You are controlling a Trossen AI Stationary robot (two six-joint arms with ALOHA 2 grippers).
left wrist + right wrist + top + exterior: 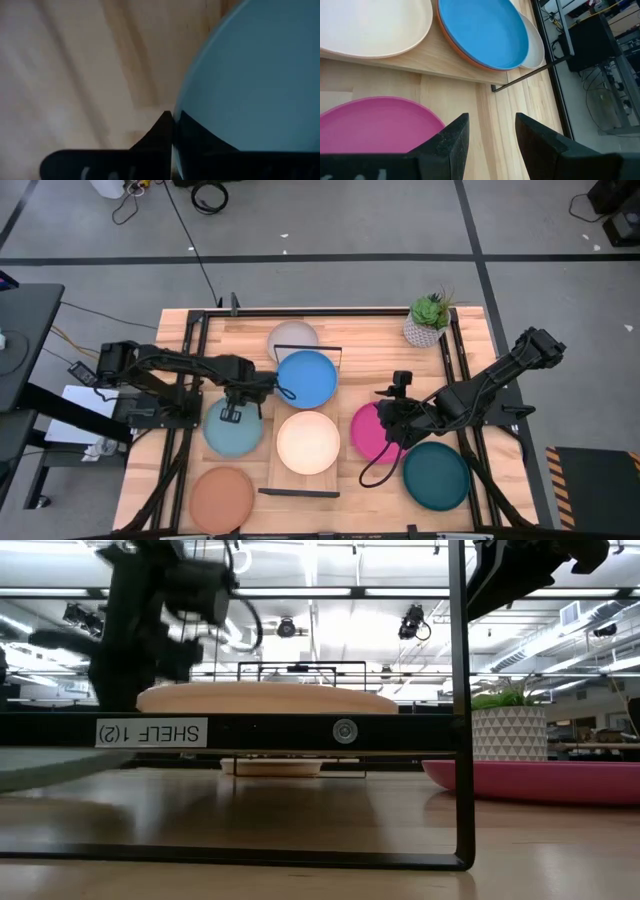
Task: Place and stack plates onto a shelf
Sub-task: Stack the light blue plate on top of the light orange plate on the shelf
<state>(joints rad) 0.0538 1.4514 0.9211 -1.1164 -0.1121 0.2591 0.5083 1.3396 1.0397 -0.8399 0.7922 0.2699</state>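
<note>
The shelf (pixel 282 476) runs from the near to the far side at the table's middle. On it lie the cream plate (pixel 308 442) and the blue plate (pixel 307 378), which rests on the orange plate (pixel 461 56); the pale grey plate (pixel 292 336) lies at its far end. My left gripper (pixel 232 413) is shut on the light teal plate (pixel 233 435), left of the shelf. My right gripper (pixel 490 132) hangs open over the far rim of the magenta plate (pixel 372 435), touching nothing. The dark teal plate (pixel 436 475) and the peach-tan plate (pixel 221 498) lie flat on the table. My left gripper pinches the light teal plate's far rim (pixel 187 95) between its two fingers, one (pixel 155 137) outside the rim and one over the plate's face. The fingers slant down from the far side. The plate's gripped rim is lifted off the table.
A small potted plant (pixel 428 320) stands at the far right corner. The shelf's black end frame (pixel 460 740) rises at the near end, another (pixel 318 348) by the blue plate. Bare wood lies between the shelf and the magenta plate (pixel 490 100).
</note>
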